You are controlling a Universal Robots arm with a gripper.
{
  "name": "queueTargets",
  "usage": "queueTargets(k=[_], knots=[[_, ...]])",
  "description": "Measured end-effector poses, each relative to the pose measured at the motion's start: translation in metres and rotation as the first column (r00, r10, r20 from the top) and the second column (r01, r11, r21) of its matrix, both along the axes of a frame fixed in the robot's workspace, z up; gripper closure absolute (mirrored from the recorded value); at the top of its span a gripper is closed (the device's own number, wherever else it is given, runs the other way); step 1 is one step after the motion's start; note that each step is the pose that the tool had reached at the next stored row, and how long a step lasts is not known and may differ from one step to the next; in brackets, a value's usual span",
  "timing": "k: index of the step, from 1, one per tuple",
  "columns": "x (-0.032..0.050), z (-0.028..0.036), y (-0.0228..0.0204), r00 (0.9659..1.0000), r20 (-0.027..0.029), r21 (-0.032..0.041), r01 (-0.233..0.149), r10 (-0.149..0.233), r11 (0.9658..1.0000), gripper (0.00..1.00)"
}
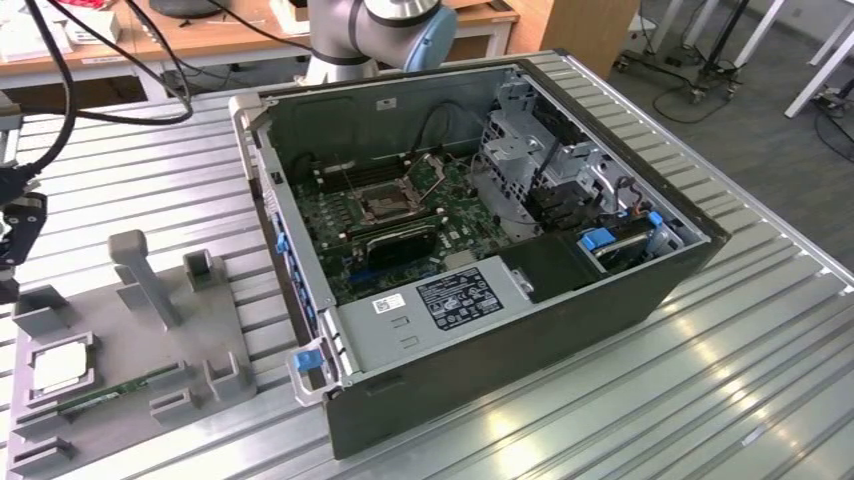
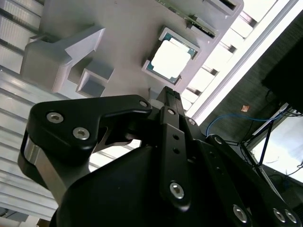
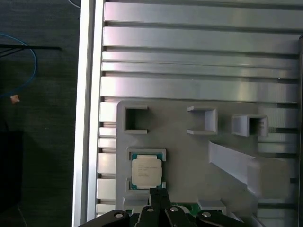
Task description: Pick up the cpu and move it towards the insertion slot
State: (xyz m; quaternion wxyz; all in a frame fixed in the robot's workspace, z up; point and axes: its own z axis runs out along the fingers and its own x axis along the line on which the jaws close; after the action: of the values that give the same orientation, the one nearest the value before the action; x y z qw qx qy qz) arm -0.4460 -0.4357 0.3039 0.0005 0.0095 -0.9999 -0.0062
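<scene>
The cpu [image 1: 60, 368] lies flat in a square pocket of a grey holder [image 1: 174, 345] at the exterior view's lower left. It shows as a pale metal square in both wrist views [image 2: 171, 60] [image 3: 147, 171]. My gripper [image 3: 158, 193] hovers above the holder beside the cpu's edge, apart from it. The black fingers [image 2: 171, 113] look shut, with nothing between them. In the exterior view the gripper [image 1: 16, 240] hangs at the far left edge. The insertion slot [image 1: 384, 203], a silver-framed square socket, sits on the motherboard inside the open computer case [image 1: 561, 300].
A green memory stick [image 1: 114, 392] lies in the holder next to the cpu. Upright grey posts [image 1: 140, 275] rise from the holder. The ribbed metal table [image 1: 694, 400] ends close to the holder [image 3: 87, 118]. Drive cages and cables [image 1: 561, 180] crowd the case's right side.
</scene>
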Motion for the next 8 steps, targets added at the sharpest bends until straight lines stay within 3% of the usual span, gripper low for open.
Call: queueTargets(k=[5, 8], knots=[[-0.0001, -0.0057, 0.0, 1.0, 0.0, 0.0, 0.0, 0.0, 1.0, 0.89], [-0.0002, -0.0059, 0.0, 1.0, -0.0003, -0.0002, 0.0, 0.0, 1.0, 0.89]])
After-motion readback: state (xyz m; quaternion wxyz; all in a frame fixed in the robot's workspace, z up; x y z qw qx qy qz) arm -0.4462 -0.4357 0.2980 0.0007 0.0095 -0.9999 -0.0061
